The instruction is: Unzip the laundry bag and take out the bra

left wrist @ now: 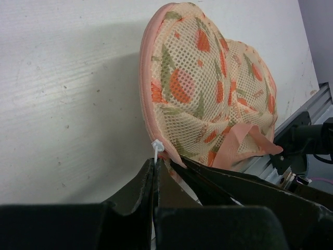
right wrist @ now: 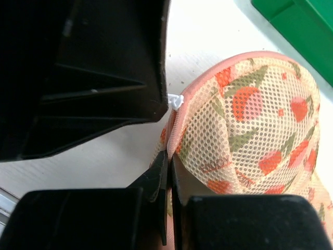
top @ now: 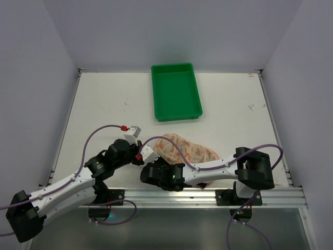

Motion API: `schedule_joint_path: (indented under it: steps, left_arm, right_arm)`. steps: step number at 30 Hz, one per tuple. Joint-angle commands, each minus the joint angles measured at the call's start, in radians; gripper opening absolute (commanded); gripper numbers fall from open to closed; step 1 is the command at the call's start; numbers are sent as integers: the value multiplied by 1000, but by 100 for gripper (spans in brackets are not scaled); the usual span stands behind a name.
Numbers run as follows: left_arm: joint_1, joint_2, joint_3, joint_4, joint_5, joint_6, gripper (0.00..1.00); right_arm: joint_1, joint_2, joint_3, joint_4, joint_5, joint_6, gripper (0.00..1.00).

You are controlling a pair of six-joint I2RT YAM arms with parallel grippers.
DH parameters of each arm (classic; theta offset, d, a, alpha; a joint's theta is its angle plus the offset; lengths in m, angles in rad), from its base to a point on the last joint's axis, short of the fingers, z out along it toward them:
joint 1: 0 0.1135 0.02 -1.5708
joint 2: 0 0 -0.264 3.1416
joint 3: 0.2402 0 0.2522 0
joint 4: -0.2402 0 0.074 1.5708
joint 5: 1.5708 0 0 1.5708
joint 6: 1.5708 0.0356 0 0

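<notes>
On white table (top: 104,104), domed floral-mesh laundry bag (left wrist: 208,88).

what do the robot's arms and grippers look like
The left arm and right arm have white links and bulky black joints. A thin purple cable with a red plug loops along each. The left gripper and right gripper have matte black angular fingers.

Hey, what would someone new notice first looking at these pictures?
The flowery pink laundry bag lies front and centre, with both grippers at its left end. The left gripper pinches the white zipper pull; the right gripper is shut on the bag's edging. A green tray sits behind.
</notes>
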Motion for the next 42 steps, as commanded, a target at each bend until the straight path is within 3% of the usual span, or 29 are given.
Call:
schedule_joint_path:
  steps: [1, 9, 18, 19, 20, 22, 23, 25, 26, 29, 35, 42]
  left_arm:
    - [1, -31, 60, 5, -23, 10, 0]
    - [4, -14, 53, -43, -167, -16, 0]
    - [7, 16, 0, -6, -213, -46, 0]
    - [7, 18, -2, -1, -209, -44, 0]
    - [7, 18, -2, 3, -193, -41, 0]
    - [7, 22, 0, 19, -173, -33, 0]
    - [6, 24, 0, 26, -151, -32, 0]
    - [6, 27, 0, 54, -109, -27, 0]
    - [6, 27, 0, 63, -97, -29, 0]
    - [6, 27, 1, 86, -60, -41, 0]
    - [4, 10, 9, 89, -11, -55, 0]
    - [4, -31, 9, 88, 9, -76, 0]
  right_arm:
    - [-3, -24, -42, -53, 50, 71, 0]
    - [-3, -274, -228, -33, -91, 74, 0]
    - [-3, -386, -254, -113, -148, 135, 0]
    - [-3, -383, -243, -122, -153, 137, 5]
    - [-4, -383, -233, -133, -157, 135, 17]
    - [-1, -381, -197, -135, -176, 115, 32]
    - [0, -381, -185, -118, -186, 100, 49]
    - [0, -369, -147, -104, -186, 63, 62]
    - [-1, -361, -133, -81, -182, 51, 74]
    - [-1, -300, -81, -47, -154, -7, 89]
    - [0, -161, 11, 48, -104, -83, 94]
    - [0, -36, 18, 86, 86, -9, 86]
